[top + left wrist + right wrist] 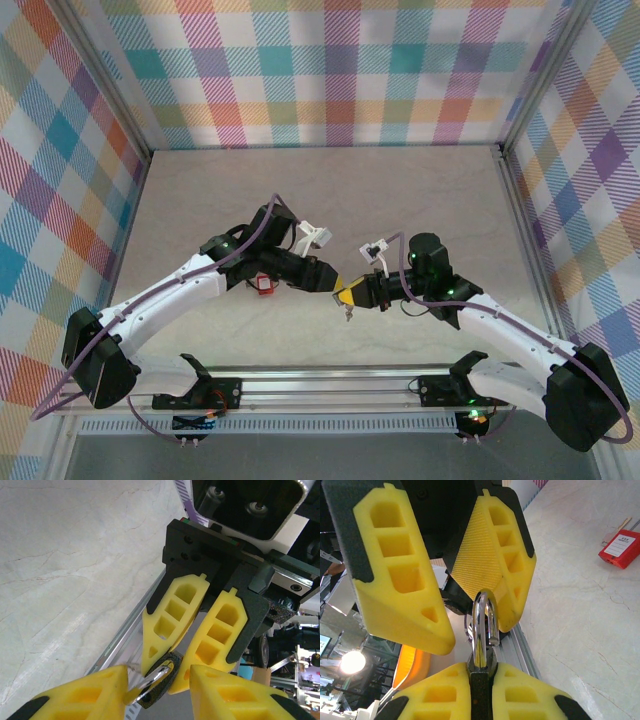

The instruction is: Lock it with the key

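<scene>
A: Padlock (481,690) is up over the tabletop's (400,200) middle; right jaws pinching its body.
B: Left jaws spread near the shackle (480,630). We should align squarely, close slow.

No lettering can be read anywhere: the only print stands on the white label (618,543) of the red block (621,551) lying on the table, a few lines of it, too small and blurred to make out.
</scene>
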Robot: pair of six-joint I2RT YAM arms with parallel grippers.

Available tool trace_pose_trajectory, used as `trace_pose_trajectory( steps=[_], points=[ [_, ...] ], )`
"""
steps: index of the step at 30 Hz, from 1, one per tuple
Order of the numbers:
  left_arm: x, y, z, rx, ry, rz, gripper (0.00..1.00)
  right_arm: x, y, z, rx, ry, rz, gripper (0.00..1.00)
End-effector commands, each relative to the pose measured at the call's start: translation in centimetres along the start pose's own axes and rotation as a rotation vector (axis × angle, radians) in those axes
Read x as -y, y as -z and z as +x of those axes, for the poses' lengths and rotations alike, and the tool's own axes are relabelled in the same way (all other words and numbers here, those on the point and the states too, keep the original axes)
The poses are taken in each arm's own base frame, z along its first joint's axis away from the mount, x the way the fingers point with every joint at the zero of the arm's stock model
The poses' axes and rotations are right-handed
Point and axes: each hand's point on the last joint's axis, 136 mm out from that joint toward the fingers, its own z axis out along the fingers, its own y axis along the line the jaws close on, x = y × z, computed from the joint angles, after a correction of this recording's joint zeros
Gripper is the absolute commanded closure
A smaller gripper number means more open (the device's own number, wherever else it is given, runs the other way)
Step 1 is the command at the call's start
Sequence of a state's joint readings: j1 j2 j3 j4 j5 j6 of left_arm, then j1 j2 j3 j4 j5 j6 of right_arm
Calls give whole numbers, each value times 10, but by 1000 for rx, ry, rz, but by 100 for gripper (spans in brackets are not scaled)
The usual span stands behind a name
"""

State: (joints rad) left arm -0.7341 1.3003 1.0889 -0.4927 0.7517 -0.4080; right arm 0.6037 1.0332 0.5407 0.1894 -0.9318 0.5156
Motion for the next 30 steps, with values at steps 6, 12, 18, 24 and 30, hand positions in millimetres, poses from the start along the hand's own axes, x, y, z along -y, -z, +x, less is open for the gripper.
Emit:
trace_pose_trajectory(
  steps=[6,12,18,24,30],
  points=[
    [12,9,1,14,-36,45,64,-11,1,-8,12,46,-25,100],
    [13,11,1,17,-46,37,65,-11,1,-8,11,46,-26,100],
    [10,10,2,14,-51,28,66,-12,2,-8,14,49,-29,100],
    [7,10,4,12,-61,17,69,-18,3,-7,12,53,-56,100],
    [8,13,3,18,-71,10,72,-19,3,-7,14,57,-59,100]
  ],
)
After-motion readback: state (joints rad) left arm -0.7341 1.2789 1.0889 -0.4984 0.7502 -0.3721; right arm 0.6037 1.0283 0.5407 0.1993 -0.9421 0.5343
